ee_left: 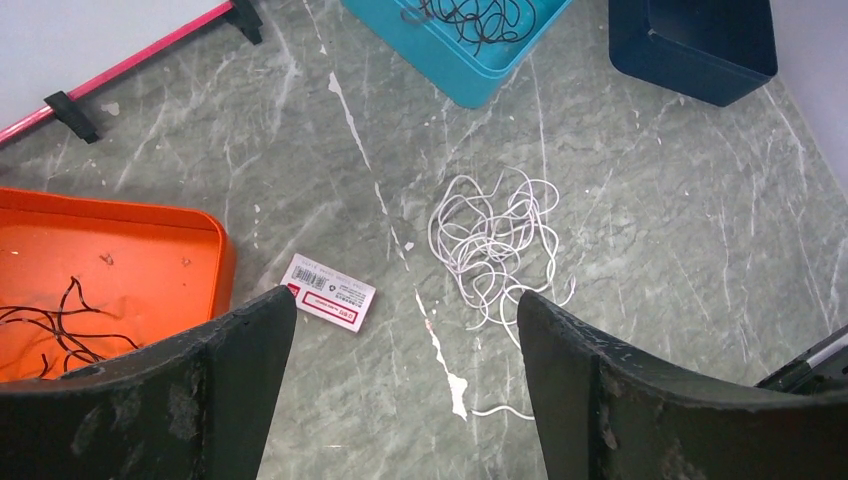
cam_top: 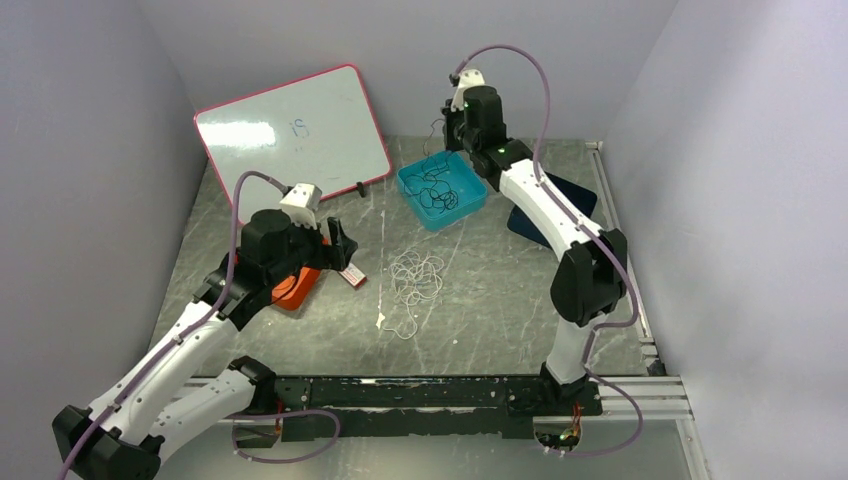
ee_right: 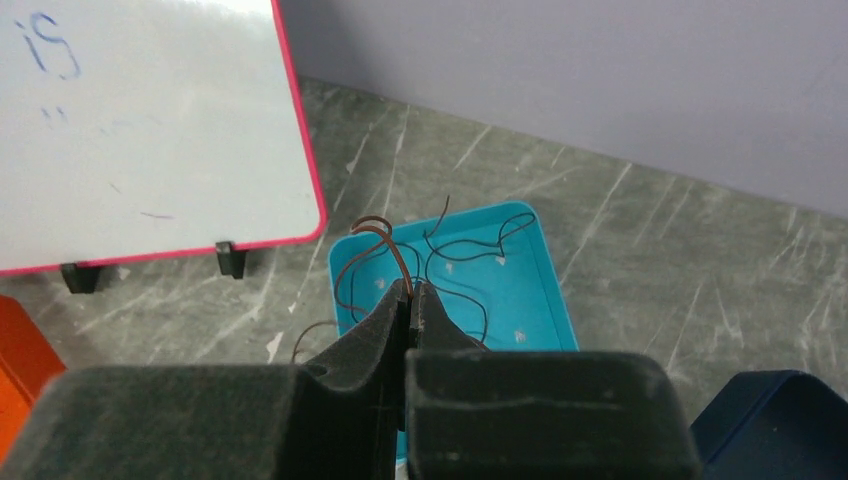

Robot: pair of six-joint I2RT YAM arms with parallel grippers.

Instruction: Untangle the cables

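Note:
A loose tangle of white cables (cam_top: 417,280) (ee_left: 495,245) lies mid-table. Dark cables (cam_top: 437,188) (ee_right: 470,290) lie in the teal tray (cam_top: 405,180) (ee_right: 545,270). More dark cables (ee_left: 50,320) sit in the orange tray (ee_left: 150,250). My right gripper (ee_right: 410,288) hangs above the teal tray's far edge, shut on a reddish-brown cable (ee_right: 385,245) that loops up from the tray. My left gripper (ee_left: 405,295) is open and empty above the table, left of and nearer than the white tangle; its right finger (ee_left: 560,350) overlaps the tangle's near strands in the left wrist view.
A pink-framed whiteboard (cam_top: 290,130) (ee_right: 150,120) leans at the back left. A navy tray (cam_top: 575,190) (ee_left: 700,50) sits right of the teal one. A small white and red label card (cam_top: 352,275) (ee_left: 328,291) lies beside the orange tray (cam_top: 295,290).

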